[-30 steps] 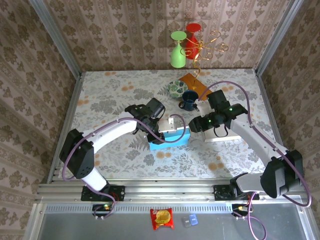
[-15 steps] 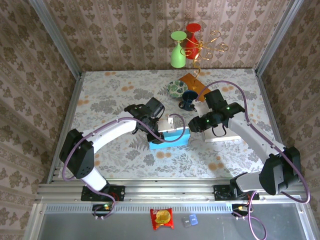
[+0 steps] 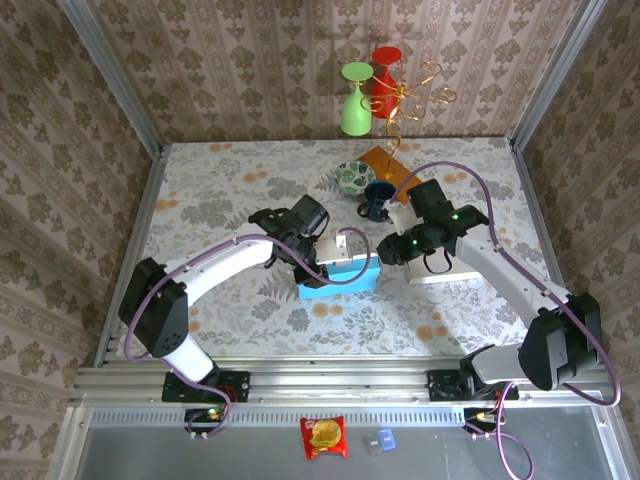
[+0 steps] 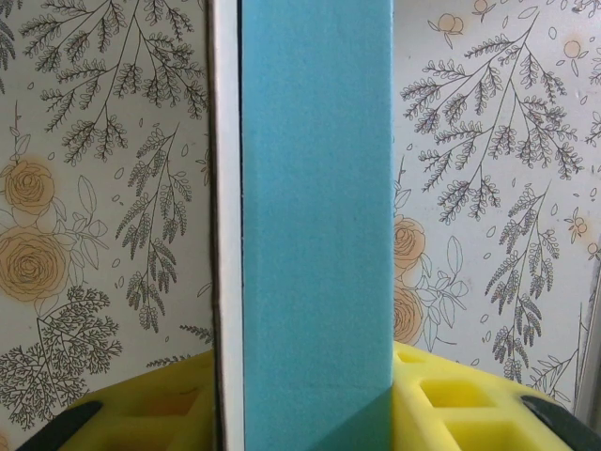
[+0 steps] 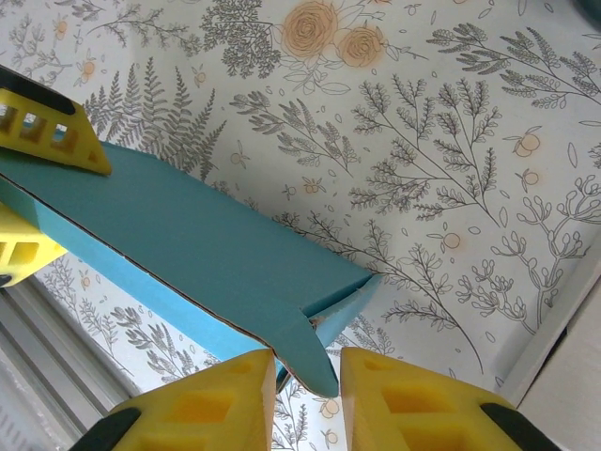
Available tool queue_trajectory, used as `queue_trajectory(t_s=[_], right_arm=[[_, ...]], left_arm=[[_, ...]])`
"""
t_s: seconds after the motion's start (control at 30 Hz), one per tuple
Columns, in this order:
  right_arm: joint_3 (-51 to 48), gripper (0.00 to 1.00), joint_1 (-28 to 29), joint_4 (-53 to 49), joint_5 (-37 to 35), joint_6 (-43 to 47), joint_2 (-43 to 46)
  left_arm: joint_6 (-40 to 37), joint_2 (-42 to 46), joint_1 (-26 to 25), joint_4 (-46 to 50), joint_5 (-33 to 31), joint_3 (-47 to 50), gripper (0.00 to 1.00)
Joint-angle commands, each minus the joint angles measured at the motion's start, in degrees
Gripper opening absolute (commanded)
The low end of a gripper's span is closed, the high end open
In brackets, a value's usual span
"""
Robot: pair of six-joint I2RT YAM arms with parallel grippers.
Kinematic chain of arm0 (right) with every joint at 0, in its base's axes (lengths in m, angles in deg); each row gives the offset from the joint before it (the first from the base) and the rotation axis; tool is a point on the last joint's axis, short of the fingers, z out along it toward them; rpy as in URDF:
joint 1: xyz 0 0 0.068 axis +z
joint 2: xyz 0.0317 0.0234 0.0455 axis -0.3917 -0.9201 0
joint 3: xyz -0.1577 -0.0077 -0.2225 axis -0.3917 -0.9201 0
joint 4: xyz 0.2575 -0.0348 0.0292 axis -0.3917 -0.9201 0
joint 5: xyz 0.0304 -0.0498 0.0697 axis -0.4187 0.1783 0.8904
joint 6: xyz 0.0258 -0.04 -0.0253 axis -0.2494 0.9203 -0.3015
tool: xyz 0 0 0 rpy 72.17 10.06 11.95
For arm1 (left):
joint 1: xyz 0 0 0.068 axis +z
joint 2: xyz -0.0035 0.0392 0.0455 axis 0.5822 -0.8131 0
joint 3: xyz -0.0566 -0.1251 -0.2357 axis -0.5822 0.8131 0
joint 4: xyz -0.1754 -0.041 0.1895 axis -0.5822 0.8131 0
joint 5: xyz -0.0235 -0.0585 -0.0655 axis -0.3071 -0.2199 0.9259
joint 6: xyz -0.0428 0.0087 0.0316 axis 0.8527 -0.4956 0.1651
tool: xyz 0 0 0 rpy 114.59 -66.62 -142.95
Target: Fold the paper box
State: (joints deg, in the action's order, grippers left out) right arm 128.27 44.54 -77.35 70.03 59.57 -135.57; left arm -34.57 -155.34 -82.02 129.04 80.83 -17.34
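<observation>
**Flap corner between the right fingers, grip not confirmed**

The paper box sits mid-table, between my two arms. The left gripper is clamped across the narrow blue body of the box: in its wrist view the box runs straight up between the yellow pads, pressed on both sides. That side looks steady.

The right gripper is the worry. Its fingers stand close together with the pointed corner of an end flap between them. From this angle I cannot tell whether they are pinching the card or just bracketing it.

What could go wrong from here:

- Only the tip of the flap is between the fingers. If I swing the fold on so little card, the corner may slip out or curl instead of bending at the crease.
- If the right arm pushes harder than the left one anchors, the whole box could twist in the left pads or skid on the table.
- The blue mug stands just behind the right wrist, so a wide sweep backward could knock it.
</observation>
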Motion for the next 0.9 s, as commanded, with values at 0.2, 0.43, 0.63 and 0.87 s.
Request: queue_trajectory(t_s=[0.2, 0.43, 0.63, 0.87], right_arm=[[0.1, 0.24, 1.1, -0.8, -2.7, -0.7, 0.6], [0.2, 0.2, 2.6, -0.7, -6.0, -1.1, 0.5], [0.2, 0.1, 3.7, -0.3, -9.8, -1.9, 1.5], [0.1, 0.0, 5.2, -0.8, -13.7, -6.0, 2.8]], left_arm=[[-1.6, -0.7, 0.4, 1.7, 1.6, -1.3, 0.39], [-1.7, -0.8, 0.4, 1.7, 1.6, -1.4, 0.38], [-1.6, -0.7, 0.4, 1.6, 1.6, -1.4, 0.38], [-0.8, -0.7, 0.4, 1.2, 1.1, -1.3, 0.37]])
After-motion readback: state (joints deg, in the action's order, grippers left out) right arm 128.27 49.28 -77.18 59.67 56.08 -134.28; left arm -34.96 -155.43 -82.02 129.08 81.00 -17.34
